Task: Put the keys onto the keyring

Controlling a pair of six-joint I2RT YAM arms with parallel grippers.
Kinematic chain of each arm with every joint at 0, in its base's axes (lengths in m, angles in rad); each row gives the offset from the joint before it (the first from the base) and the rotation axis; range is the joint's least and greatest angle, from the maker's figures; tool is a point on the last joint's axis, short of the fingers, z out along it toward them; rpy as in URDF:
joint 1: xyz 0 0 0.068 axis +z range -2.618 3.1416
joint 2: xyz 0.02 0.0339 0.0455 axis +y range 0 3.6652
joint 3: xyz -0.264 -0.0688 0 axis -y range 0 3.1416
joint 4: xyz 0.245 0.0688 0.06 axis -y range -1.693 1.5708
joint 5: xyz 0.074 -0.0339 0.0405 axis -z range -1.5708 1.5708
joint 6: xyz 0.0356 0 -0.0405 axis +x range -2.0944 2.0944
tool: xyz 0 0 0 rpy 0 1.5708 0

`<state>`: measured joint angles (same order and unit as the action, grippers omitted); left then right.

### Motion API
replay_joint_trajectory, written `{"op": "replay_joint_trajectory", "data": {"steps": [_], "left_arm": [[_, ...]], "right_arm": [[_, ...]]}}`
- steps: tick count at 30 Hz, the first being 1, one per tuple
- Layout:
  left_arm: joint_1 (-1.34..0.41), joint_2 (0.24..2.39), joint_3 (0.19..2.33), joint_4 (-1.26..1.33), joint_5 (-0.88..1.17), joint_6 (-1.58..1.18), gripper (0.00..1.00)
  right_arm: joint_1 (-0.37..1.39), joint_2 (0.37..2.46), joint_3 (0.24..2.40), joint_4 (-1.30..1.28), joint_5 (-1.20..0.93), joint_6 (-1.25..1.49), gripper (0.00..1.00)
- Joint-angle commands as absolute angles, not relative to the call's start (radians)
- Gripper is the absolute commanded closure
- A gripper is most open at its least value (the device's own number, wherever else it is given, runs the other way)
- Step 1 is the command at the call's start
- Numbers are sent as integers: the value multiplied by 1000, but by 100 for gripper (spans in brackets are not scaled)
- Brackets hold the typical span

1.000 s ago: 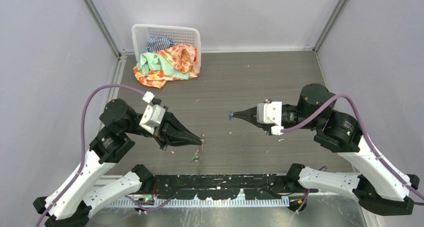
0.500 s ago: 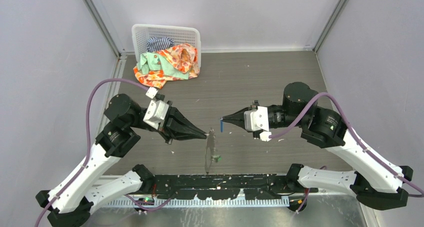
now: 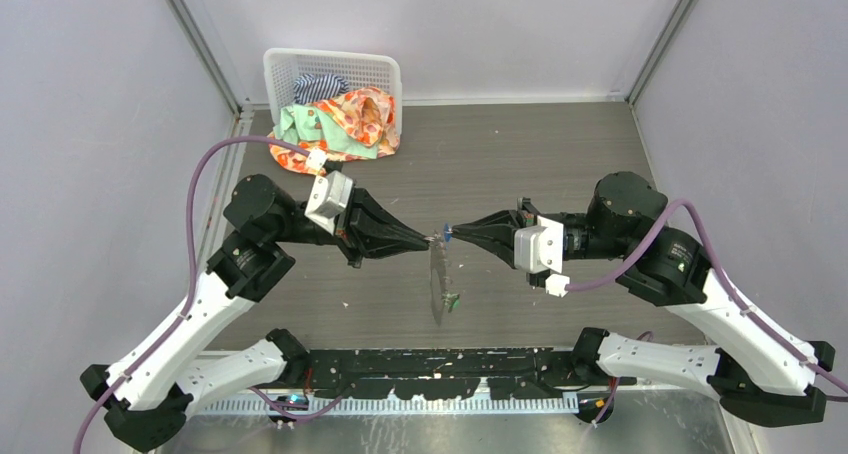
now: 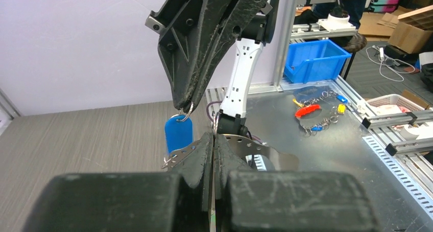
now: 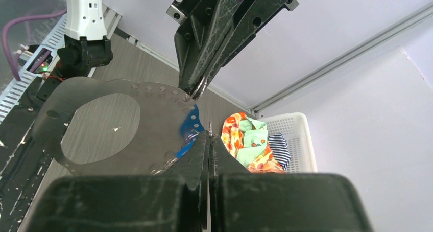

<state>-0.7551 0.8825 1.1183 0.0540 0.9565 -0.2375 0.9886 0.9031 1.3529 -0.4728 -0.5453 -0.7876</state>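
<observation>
My left gripper (image 3: 425, 240) is shut on the rim of the keyring (image 3: 438, 279), a thin silvery-grey loop with small holes along its rim. The loop hangs below the fingertips, above the table. The green key (image 3: 452, 299) dangles low on it. My right gripper (image 3: 452, 233) is shut on the blue key (image 3: 446, 232) and meets the left gripper tip to tip. In the left wrist view my shut gripper (image 4: 213, 137) pinches the keyring (image 4: 265, 153), and the blue key (image 4: 178, 133) hangs from the right gripper's tips. In the right wrist view my gripper (image 5: 210, 135) is shut, and the keyring (image 5: 153, 122) partly covers the blue key (image 5: 191, 123).
A white basket (image 3: 385, 69) holding colourful clothes (image 3: 335, 124) stands at the back left of the table, and it also shows in the right wrist view (image 5: 298, 140). Grey walls close in both sides. Beyond the front edge, a metal bench carries loose key chains (image 4: 316, 114) and a blue bin (image 4: 316, 58).
My left gripper has carried the keyring toward the back and slightly to the right. My right gripper has brought the blue key leftward until the tips meet.
</observation>
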Motion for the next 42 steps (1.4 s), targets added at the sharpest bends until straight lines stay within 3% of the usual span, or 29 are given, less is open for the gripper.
{"op": "replay_joint_trajectory", "data": {"steps": [1, 42], "left_arm": [[-758, 884, 1155, 120, 924, -264, 100], [-758, 881, 1160, 86, 945, -245, 100]], "right_arm": [[993, 884, 1370, -457, -561, -782, 99], [1046, 923, 1421, -501, -572, -803, 99]]}}
